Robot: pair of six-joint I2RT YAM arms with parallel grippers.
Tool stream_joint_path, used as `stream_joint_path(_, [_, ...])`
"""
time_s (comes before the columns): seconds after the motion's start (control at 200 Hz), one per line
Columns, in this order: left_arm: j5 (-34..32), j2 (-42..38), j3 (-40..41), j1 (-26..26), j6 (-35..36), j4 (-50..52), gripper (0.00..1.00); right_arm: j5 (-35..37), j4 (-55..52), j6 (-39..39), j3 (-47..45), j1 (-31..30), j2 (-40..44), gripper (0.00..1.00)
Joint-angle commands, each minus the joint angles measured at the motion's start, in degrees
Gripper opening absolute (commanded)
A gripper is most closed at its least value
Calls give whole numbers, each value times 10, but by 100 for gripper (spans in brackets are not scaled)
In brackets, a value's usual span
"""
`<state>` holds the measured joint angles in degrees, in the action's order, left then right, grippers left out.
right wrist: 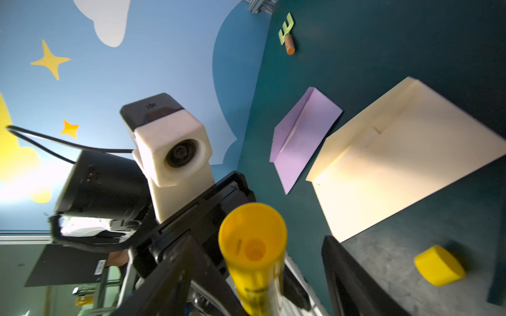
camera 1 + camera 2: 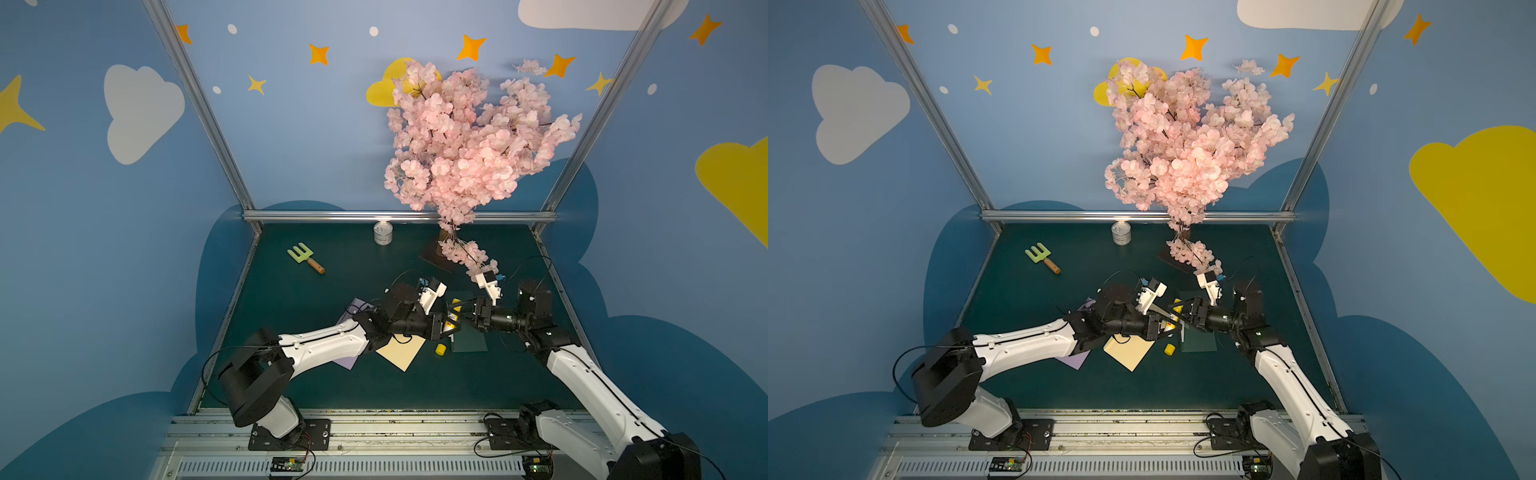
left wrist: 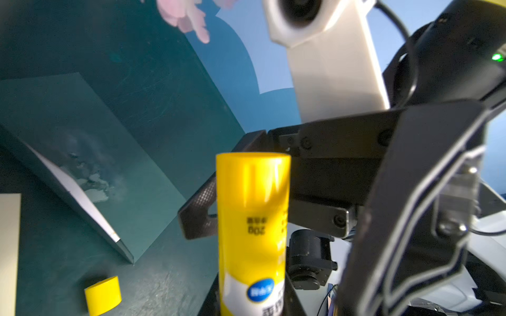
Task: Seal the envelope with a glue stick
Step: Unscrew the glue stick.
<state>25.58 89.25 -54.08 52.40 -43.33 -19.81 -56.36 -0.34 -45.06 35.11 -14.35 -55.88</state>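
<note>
The glue stick, a yellow cylinder with a pale label, is held in my left gripper, which is shut on its labelled part. In both top views it hangs above mid-table. My right gripper faces it and stands open, one finger on each side of the stick's free recessed end without pressing it. The glue tip is hidden. The stick's yellow cap lies loose on the mat. Beside it lies a dark green envelope, its flap raised and pale smears on it.
A cream envelope and a purple one lie under my left forearm. At the back are a green toy rake, a tin can and a pink blossom tree, with a low branch above my right wrist.
</note>
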Motion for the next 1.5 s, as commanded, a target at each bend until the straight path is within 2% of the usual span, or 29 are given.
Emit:
stream_joint_path(0.0, [26,-16,9,0,-8,-43,3,-49,57,-17,-1,3,8,67])
stream_joint_path(0.355, [67,0,-2,1,-6,-55,2,-69,86,-21,-11,2,1,39])
stream_joint_path(0.616, [77,2,-3,0,3,-45,2,-85,82,-12,-6,4,-6,40])
stream_joint_path(0.821, [72,3,-2,-2,2,-44,2,-83,48,8,-1,4,1,32])
stream_joint_path(0.936, [73,5,-2,-3,-1,-48,2,-81,34,19,1,4,2,21])
stream_joint_path(1.041, [75,10,-4,-5,-3,-48,3,-67,9,34,8,4,3,5])
stream_joint_path(1.071, [76,12,-5,-6,-4,-47,7,-60,-1,42,12,4,4,0])
stream_joint_path(1.141, [75,13,-7,-11,-6,-39,15,-31,-40,69,22,4,11,0])
stream_joint_path(1.156, [75,13,-6,-13,-7,-38,28,-24,-49,75,25,4,14,0])
stream_joint_path(1.191, [72,10,-1,-18,-12,-38,44,-3,-72,93,30,4,20,0])
stream_joint_path(1.312, [69,-2,15,-43,-52,-56,76,65,-116,135,30,3,44,0])
stream_joint_path(1.377, [64,-11,19,-52,-63,-55,85,108,-127,150,28,1,54,0])
stream_joint_path(1.497, [29,-27,10,-61,-48,20,88,199,-147,175,17,-8,69,0])
